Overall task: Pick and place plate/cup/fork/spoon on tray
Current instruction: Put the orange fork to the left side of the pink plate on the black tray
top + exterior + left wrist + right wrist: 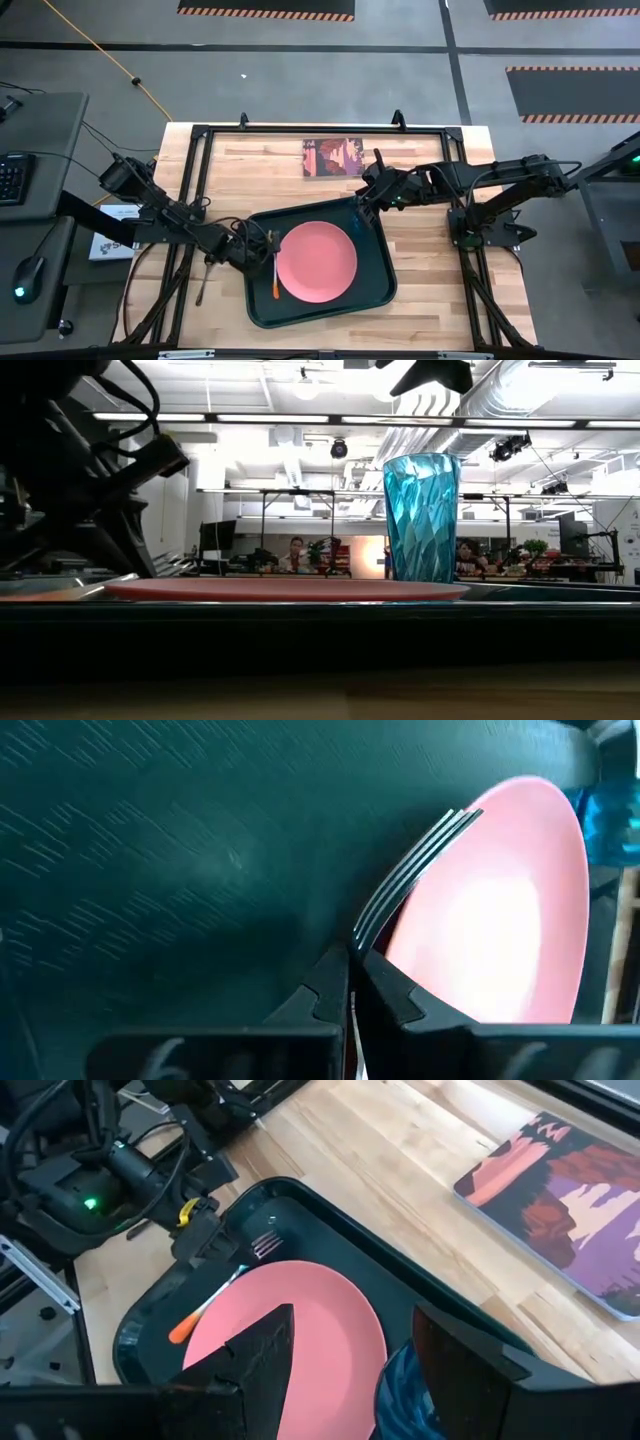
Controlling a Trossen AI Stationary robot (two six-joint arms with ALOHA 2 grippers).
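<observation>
The dark green tray (372,292) lies mid-table with the pink plate (316,263) on it. My left gripper (262,250) is over the tray's left part, shut on the fork (275,283), whose orange-red handle runs along the plate's left side. The teal cup (421,515) stands upright on its base in the tray's far right corner. My right gripper (365,1345) is open above it, its fingers apart well above the cup's rim and not touching it. The silver spoon (203,285) lies flat on the table left of the tray. My left gripper pinches the fork's metal neck (366,932), just behind the tines, between its two fingers (322,988). It comes from the table's left, slanting down. The tines (440,832) reach over the plate's rim. The orange handle (190,1322) lies by the plate's edge on the tray.
A maroon picture card (332,157) lies flat on the table beyond the tray's far edge. Bare wood shows to the tray's right and near side. People sit in the room far behind the table.
</observation>
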